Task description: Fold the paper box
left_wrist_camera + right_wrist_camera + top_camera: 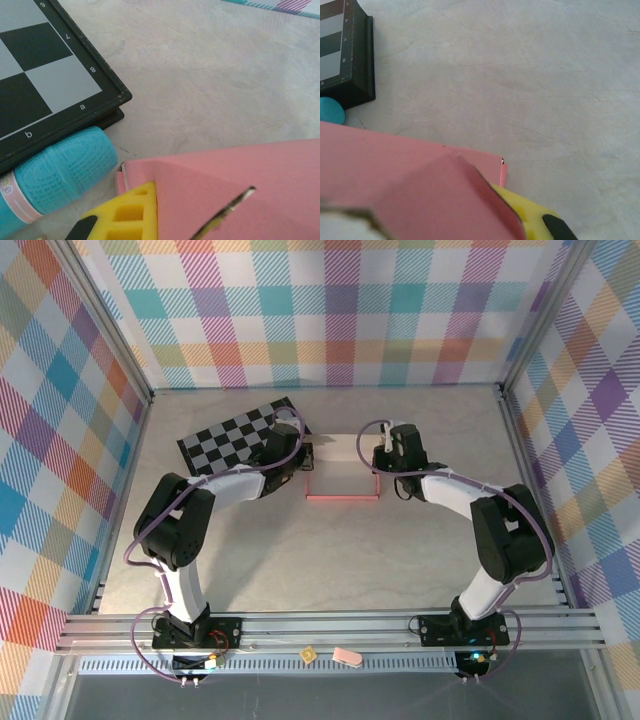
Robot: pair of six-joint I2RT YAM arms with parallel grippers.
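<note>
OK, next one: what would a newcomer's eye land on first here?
The pink box, partly folded at the middle of the table, with the left gripper and right gripper closed on its two sides. Next, the checkerboard just behind-left of it, and the loud plaid walls around.
</note>
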